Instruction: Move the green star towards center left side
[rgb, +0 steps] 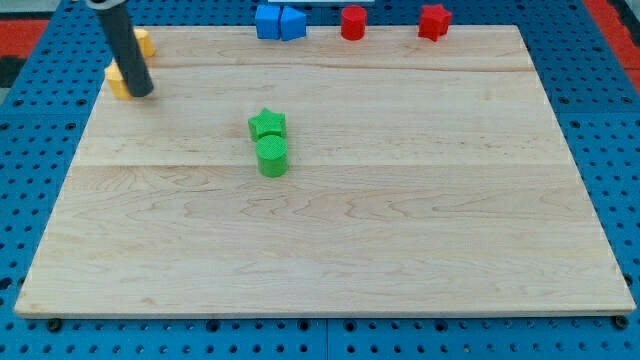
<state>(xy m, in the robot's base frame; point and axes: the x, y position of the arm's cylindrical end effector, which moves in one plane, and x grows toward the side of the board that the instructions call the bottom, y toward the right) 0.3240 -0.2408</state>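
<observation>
The green star (267, 124) lies a little left of the board's middle, in its upper half. A green cylinder (272, 156) touches it just below. My tip (141, 92) rests on the board near the top left corner, well to the left of the green star and slightly above it. The rod partly hides a yellow block (117, 80) right beside the tip.
A second yellow block (144, 42) sits behind the rod at the top left. Two blue blocks (279, 21) stand together at the top edge, with a red cylinder (353, 22) and a red star (434, 20) to their right. The wooden board (400, 230) lies on a blue pegboard.
</observation>
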